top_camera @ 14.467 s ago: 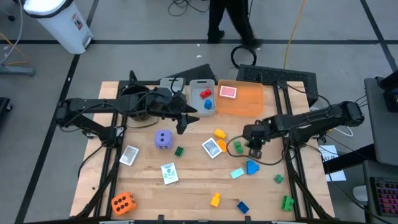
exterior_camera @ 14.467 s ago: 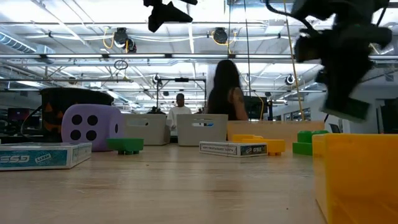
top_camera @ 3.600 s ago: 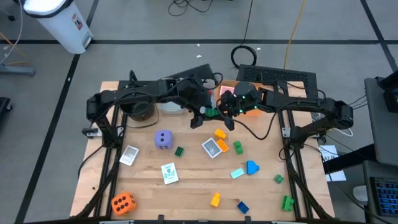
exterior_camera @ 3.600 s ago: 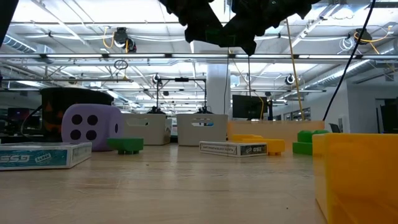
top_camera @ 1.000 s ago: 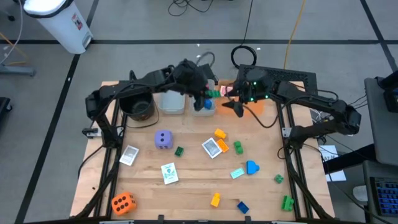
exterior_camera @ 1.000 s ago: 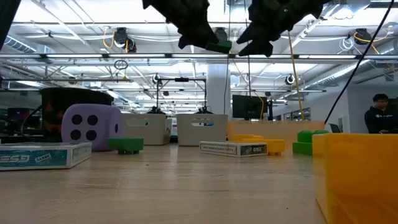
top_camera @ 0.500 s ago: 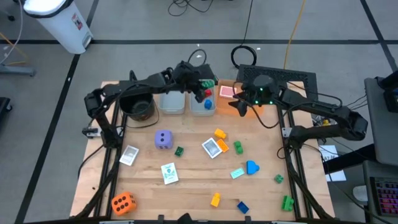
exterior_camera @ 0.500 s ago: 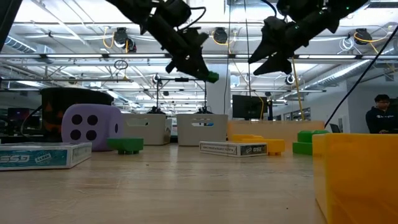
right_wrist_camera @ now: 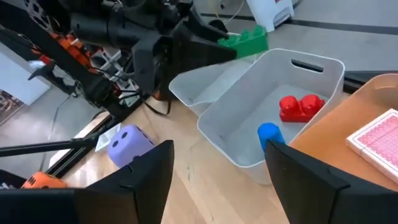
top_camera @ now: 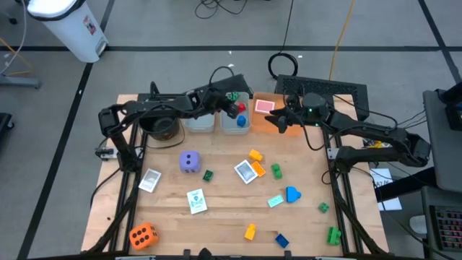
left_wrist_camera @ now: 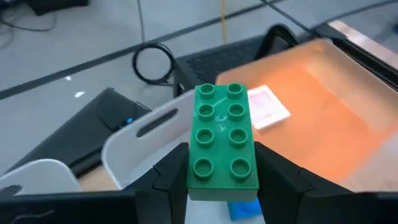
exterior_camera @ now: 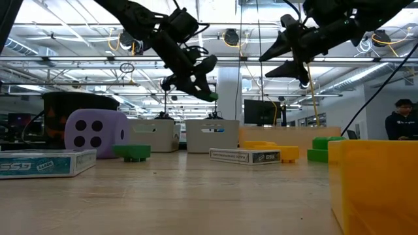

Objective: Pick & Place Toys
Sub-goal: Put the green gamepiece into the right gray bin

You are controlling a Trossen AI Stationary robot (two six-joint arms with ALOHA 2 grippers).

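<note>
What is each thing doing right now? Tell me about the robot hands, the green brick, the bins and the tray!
Left hand: shut on the green brick, above the bin.
Green brick: held in the air.
Right hand: open, empty, over the orange tray.
Grey bin: holds a red brick and a blue piece.
Orange tray: holds a red-backed card.
Purple die: resting on the table.

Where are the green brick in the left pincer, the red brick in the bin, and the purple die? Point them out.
green brick (left_wrist_camera: 222,137), left wrist view, studded top face.
red brick (right_wrist_camera: 300,107), right wrist view, rounded top.
purple die (top_camera: 189,162), high view, top face.
</note>
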